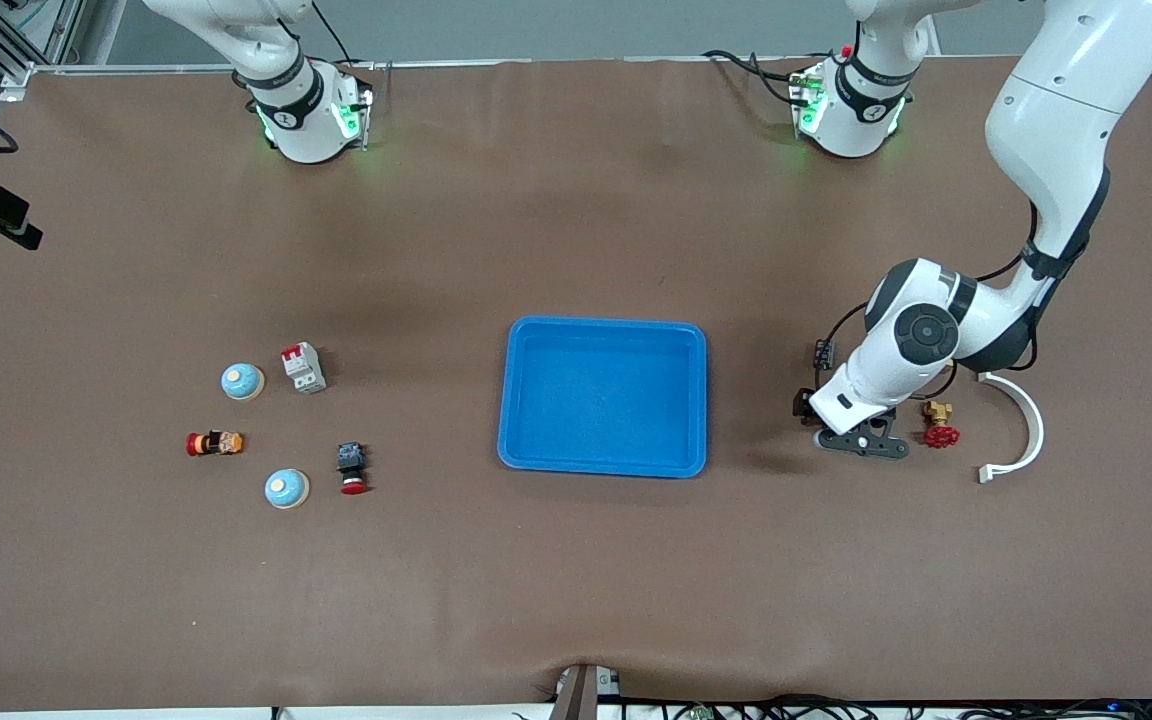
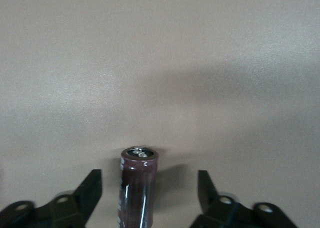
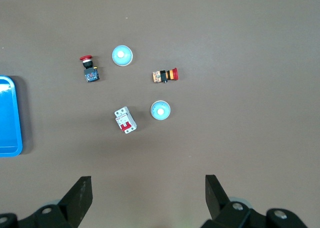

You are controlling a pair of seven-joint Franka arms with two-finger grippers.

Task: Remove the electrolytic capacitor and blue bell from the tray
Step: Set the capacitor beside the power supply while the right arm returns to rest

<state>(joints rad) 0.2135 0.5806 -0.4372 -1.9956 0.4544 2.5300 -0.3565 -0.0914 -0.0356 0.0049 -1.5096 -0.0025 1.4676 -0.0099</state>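
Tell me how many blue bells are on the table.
2: one bell beside the white breaker, another bell nearer the camera, beside the red-capped button.

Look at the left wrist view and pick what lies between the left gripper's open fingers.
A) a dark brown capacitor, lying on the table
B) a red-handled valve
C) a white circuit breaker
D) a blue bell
A: the left gripper is open, its fingers on either side of the dark brown capacitor lying on its side, not yet touching it.
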